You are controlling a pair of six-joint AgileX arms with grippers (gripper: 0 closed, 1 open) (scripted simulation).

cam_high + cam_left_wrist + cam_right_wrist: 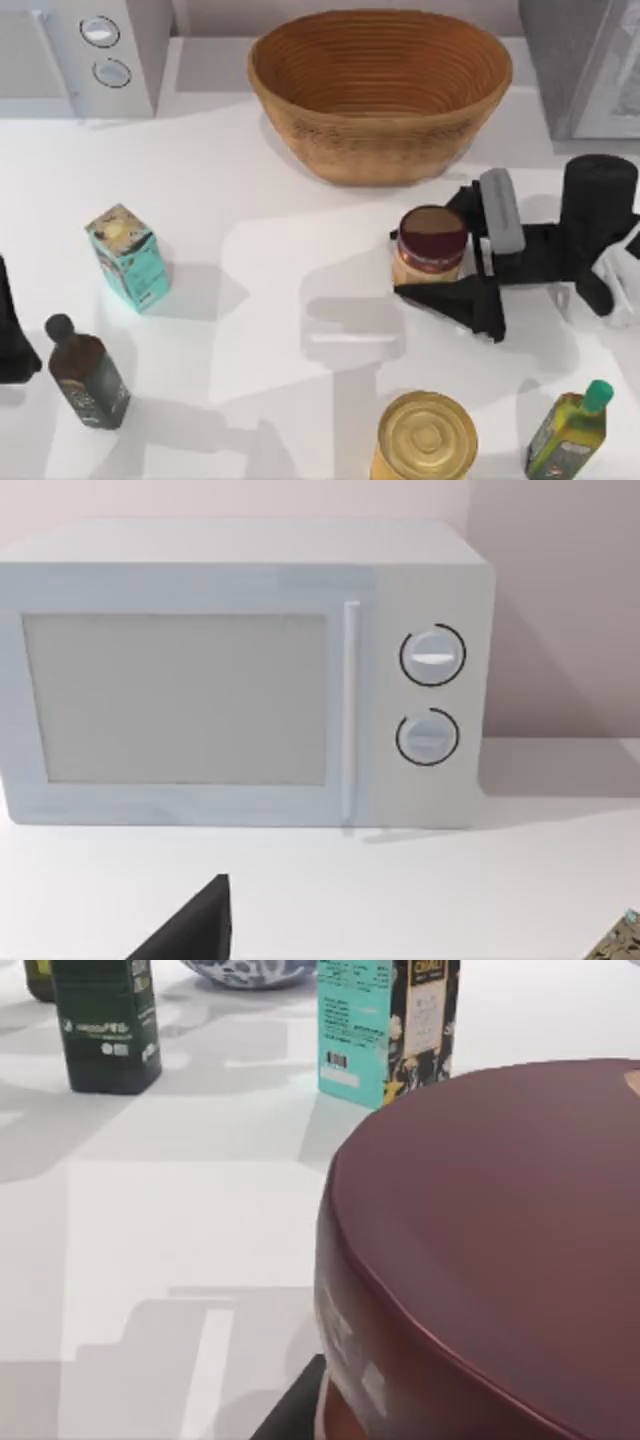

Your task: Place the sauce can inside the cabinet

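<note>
The sauce can [432,243] stands upright on the white table, right of centre, with its dark maroon lid up and an orange-yellow label below. My right gripper [398,264] reaches in from the right and its black fingers clamp the can's two sides low down. In the right wrist view the maroon lid [500,1250] looms very close, and one finger [290,1415] shows beneath it. The cabinet [585,60], grey and speckled with a white-framed door, stands at the back right corner. My left arm [10,330] is parked at the table's left edge.
A wicker basket [380,90] sits at the back centre and a white microwave [80,55] at the back left. A teal carton [127,257] and a dark bottle [88,375] stand at the left. A gold-topped can [427,437] and a green oil bottle [570,430] stand at the front right.
</note>
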